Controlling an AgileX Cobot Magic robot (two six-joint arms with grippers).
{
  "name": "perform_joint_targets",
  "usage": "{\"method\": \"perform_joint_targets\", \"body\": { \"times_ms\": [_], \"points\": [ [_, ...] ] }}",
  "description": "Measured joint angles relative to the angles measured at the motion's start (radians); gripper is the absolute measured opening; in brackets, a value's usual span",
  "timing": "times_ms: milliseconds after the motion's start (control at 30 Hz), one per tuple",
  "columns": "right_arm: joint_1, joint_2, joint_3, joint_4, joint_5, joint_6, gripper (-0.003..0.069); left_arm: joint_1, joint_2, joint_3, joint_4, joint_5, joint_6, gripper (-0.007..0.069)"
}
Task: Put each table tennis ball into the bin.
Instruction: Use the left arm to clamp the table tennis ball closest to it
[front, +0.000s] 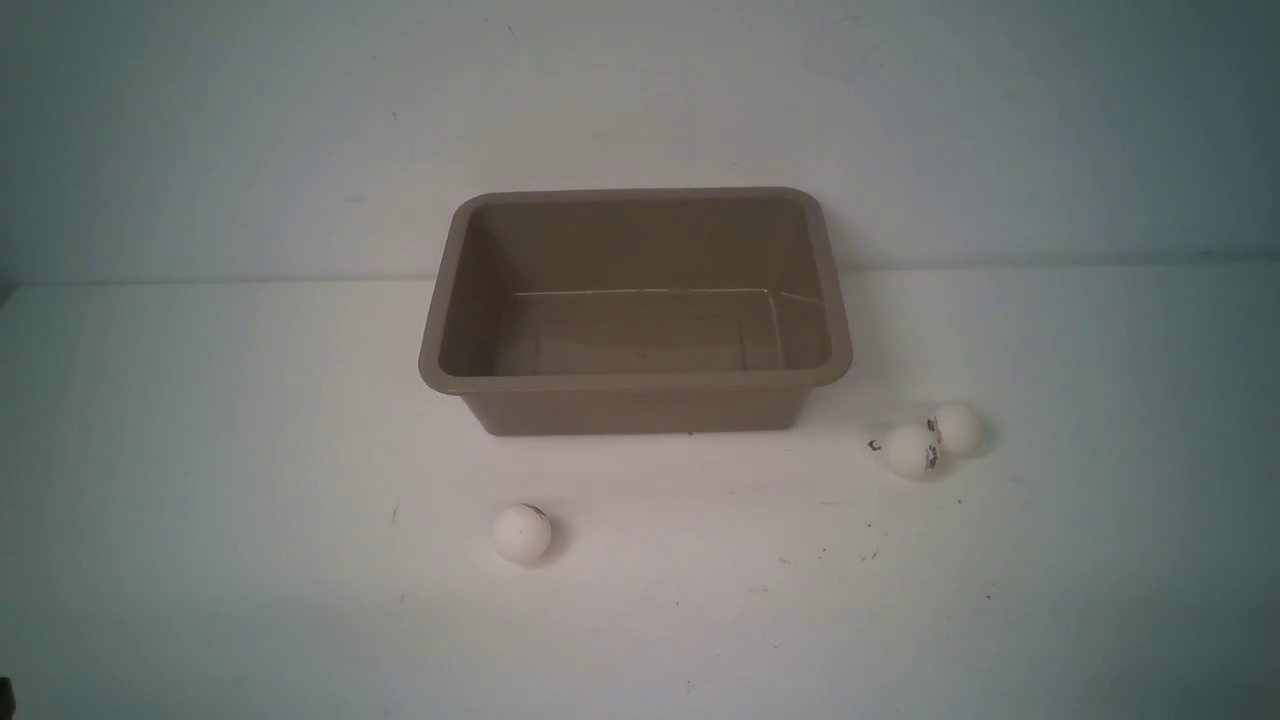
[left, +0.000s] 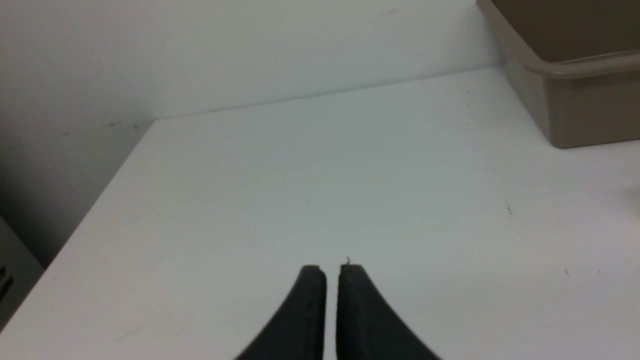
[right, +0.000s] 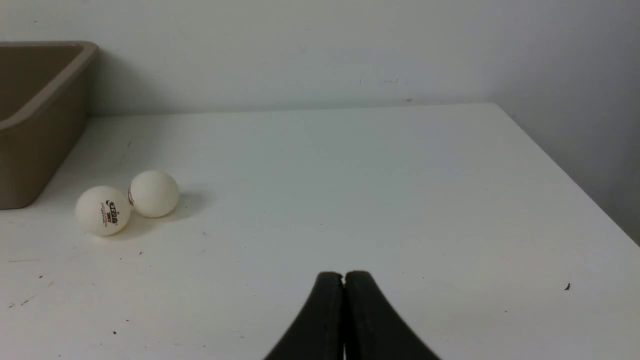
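Observation:
The taupe-brown bin (front: 634, 380) stands empty at the middle of the white table, against the back wall. One table tennis ball (front: 521, 533) lies alone in front of the bin's left part. Two more table tennis balls (front: 911, 451) (front: 956, 429) touch each other to the right of the bin; the right wrist view shows them too (right: 102, 210) (right: 154, 193), beside the bin's corner (right: 30, 150). My left gripper (left: 332, 270) is shut with a thin slit between its black fingers, holding nothing, over bare table left of the bin (left: 575, 110). My right gripper (right: 344, 275) is shut and empty, well short of the two balls.
The wall runs just behind the bin. The table's left edge (left: 90, 210) shows in the left wrist view and its right edge (right: 565, 165) in the right wrist view. Small dark specks dot the tabletop (front: 870, 540). Neither arm shows in the front view.

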Motion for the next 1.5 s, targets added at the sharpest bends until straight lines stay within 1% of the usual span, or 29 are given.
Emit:
{"method": "perform_joint_targets", "body": {
  "times_ms": [333,400,433,500,533,567,700,733,800,833,867,900,933,1033,1067,1200,1400,1500],
  "points": [
    [0.000,0.000,0.000,0.001,0.000,0.000,-0.0010,0.000,0.000,0.000,-0.001,0.000,-0.002,0.0020],
    [0.000,0.000,0.000,0.020,0.000,0.007,-0.0010,0.000,0.000,0.000,-0.026,-0.006,-0.029,0.0020],
    [0.000,0.000,0.000,0.042,0.000,0.018,-0.0010,0.000,0.000,0.000,-0.062,-0.013,-0.061,0.0020],
    [0.000,0.000,0.000,0.110,-0.005,0.041,-0.0010,0.000,0.000,0.000,-0.144,-0.036,-0.136,0.0020],
    [0.000,0.000,0.001,0.161,-0.013,0.053,-0.0010,0.000,0.000,0.000,-0.216,-0.062,-0.201,0.0020],
    [0.000,0.000,0.001,0.195,-0.022,0.059,-0.0010,0.000,0.000,0.000,-0.237,-0.073,-0.228,0.0020],
    [0.000,0.000,0.002,0.489,-0.099,0.078,-0.0010,0.000,0.000,0.000,-0.433,-0.160,-0.365,0.0020],
    [0.000,0.000,0.002,0.540,-0.107,0.080,-0.0010,0.000,0.000,0.000,-0.470,-0.169,-0.389,0.0020],
    [0.000,0.000,0.002,0.680,-0.128,0.087,-0.0010,0.000,0.000,0.000,-0.535,-0.183,-0.422,0.0020],
    [0.000,0.000,0.002,0.779,-0.136,0.091,-0.0010,0.000,0.000,0.000,-0.571,-0.187,-0.436,0.0020],
    [0.000,0.000,0.002,0.852,-0.138,0.091,-0.0010,0.000,0.000,0.000,-0.589,-0.188,-0.441,0.0020],
    [0.000,0.000,0.002,0.865,-0.138,0.091,-0.0010,0.000,0.000,0.000,-0.589,-0.188,-0.441,0.0020],
    [0.000,0.000,0.002,0.943,-0.141,0.091,-0.0010,0.000,0.000,0.000,-0.617,-0.189,-0.446,0.0020],
    [0.000,0.000,0.002,1.042,-0.154,0.091,-0.0010,0.000,0.000,0.000,-0.637,-0.193,-0.447,0.0020],
    [0.000,0.000,0.002,1.047,-0.157,0.091,-0.0010,0.000,0.000,0.000,-0.639,-0.193,-0.447,0.0020],
    [0.000,0.000,0.002,1.146,-0.158,0.093,-0.0010,0.000,0.000,0.000,-0.642,-0.218,-0.443,0.0020],
    [0.000,0.000,0.002,1.172,-0.169,0.093,-0.0010,0.000,0.000,0.000,-0.644,-0.270,-0.443,0.0020],
    [0.000,0.000,0.002,1.183,-0.218,0.093,-0.0010,0.000,0.000,0.000,-0.651,-0.306,-0.444,0.0020]
  ]
}}
